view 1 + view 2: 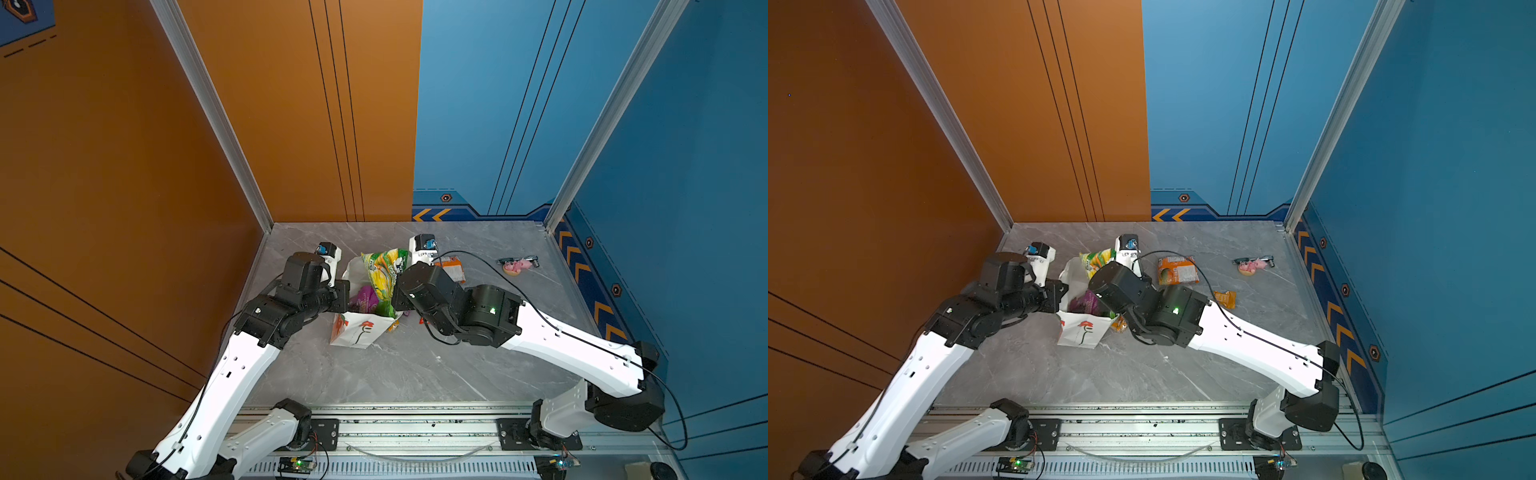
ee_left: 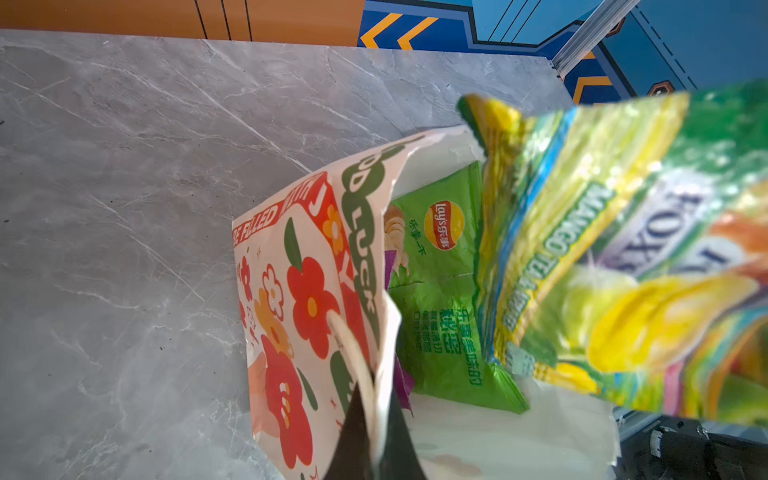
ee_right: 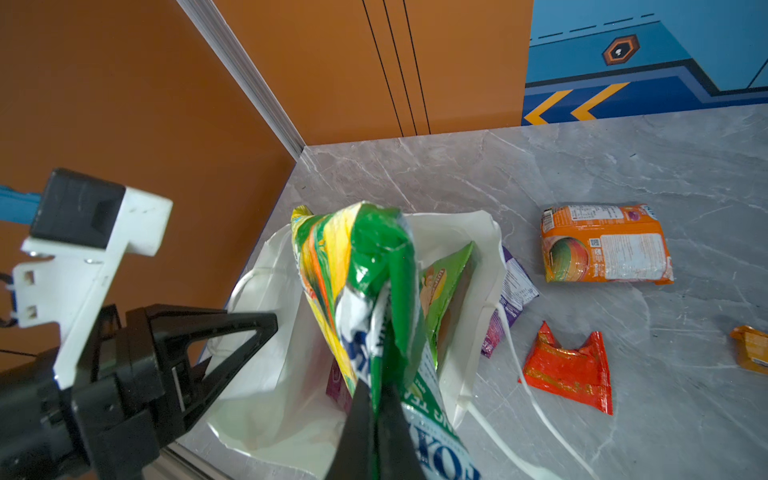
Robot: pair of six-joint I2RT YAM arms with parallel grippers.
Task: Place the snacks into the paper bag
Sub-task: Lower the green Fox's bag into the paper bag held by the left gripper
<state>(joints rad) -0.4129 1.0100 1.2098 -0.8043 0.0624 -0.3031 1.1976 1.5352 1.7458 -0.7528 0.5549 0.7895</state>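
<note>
Two grips are seen: left end effector (image 2: 376, 411) clamped on the paper bag (image 2: 307, 257) lettered "LUCK", right end effector (image 3: 380, 395) on the "FOX'S" green-yellow packet (image 3: 365, 257); a "Lay's" green packet (image 2: 440, 291) is inside.

**Q:** What closed off the mouth of the paper bag (image 1: 353, 332)?

**A:** The green-yellow packet (image 1: 384, 274), clamped in the right pincer (image 3: 376, 399), hung over the opening. The large green packet (image 2: 440, 299) stood inside beneath it. The left pincer (image 2: 374, 411), closed on the rim, took up the bag's left edge.

**Q:** Where was the worktop (image 1: 415, 374) free?

**A:** In front of the bag, on the near side, it was open. On the right lay a purple packet (image 3: 513, 291) just beside the bag, then the red packet (image 3: 569, 370), orange packet (image 1: 1177, 270) and small orange-yellow packet (image 1: 1225, 299). The pink figurine (image 1: 515, 266) sat well apart, near the right wall.
</note>
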